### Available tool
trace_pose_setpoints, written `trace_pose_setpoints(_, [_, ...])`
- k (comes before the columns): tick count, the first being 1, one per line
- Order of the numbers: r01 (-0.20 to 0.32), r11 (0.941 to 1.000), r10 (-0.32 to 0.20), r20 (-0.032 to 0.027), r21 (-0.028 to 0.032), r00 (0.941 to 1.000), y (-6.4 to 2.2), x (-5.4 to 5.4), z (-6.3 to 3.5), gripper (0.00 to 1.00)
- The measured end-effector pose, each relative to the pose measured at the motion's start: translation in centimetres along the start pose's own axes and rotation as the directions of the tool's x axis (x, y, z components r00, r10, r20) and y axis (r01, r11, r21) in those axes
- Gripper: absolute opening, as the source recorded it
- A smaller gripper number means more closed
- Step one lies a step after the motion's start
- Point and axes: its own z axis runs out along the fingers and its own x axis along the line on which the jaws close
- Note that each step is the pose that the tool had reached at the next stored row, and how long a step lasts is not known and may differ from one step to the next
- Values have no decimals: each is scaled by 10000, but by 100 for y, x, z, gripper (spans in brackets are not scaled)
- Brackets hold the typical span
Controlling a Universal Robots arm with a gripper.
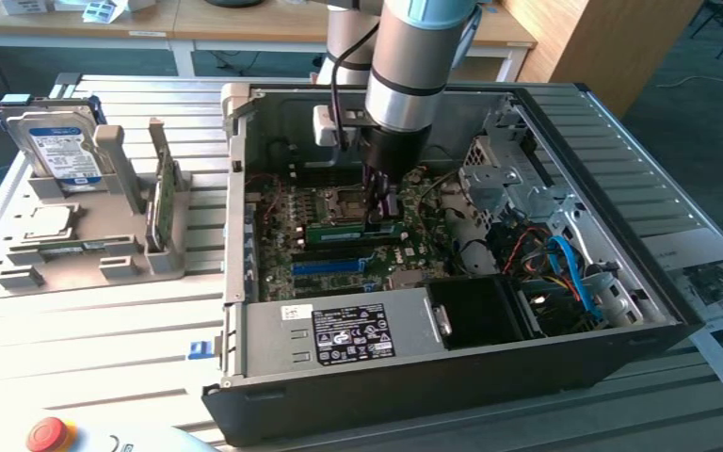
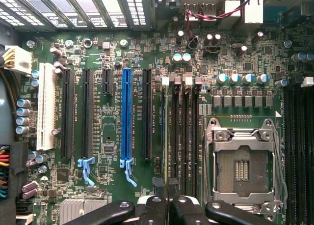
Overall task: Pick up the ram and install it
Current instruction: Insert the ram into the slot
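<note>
Reaching down into the open computer case (image 1: 462, 391), the arm puts its gripper (image 1: 383, 211) low over the motherboard (image 1: 317, 268), just beside the CPU socket (image 1: 340, 200). The ram (image 1: 336, 227) lies along a memory slot as a narrow green strip, and the gripper is at the end of it toward the exterior view's right. Wrist view: the ram (image 2: 164, 131) shows edge-on as a thin line in the memory slot nearest the black expansion slots. The gripper (image 2: 167, 185) straddles it, black fingertips (image 2: 159, 183) drawn close on either side, so the hand reads as clamped on the ram. Whether the stick is fully seated cannot be told. A blue expansion slot (image 2: 126, 117) and a white slot (image 2: 46, 107) sit further across the board, with the CPU socket (image 2: 245, 166) on the other side of the memory slots. The power supply (image 1: 336, 331) fills the near corner of the case. Outside the case, toward the exterior view's left, a grey fixture (image 1: 48, 268) holds a hard drive (image 1: 54, 141) with a blue label, upright, and a green card (image 1: 161, 202) standing on edge. A red button (image 1: 48, 433) sits at the near table edge.
</note>
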Motion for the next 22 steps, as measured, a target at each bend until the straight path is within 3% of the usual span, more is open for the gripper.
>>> trace_pose_setpoints(22, [1,10000,-1,1,-22,10000,0,1,-19,12])
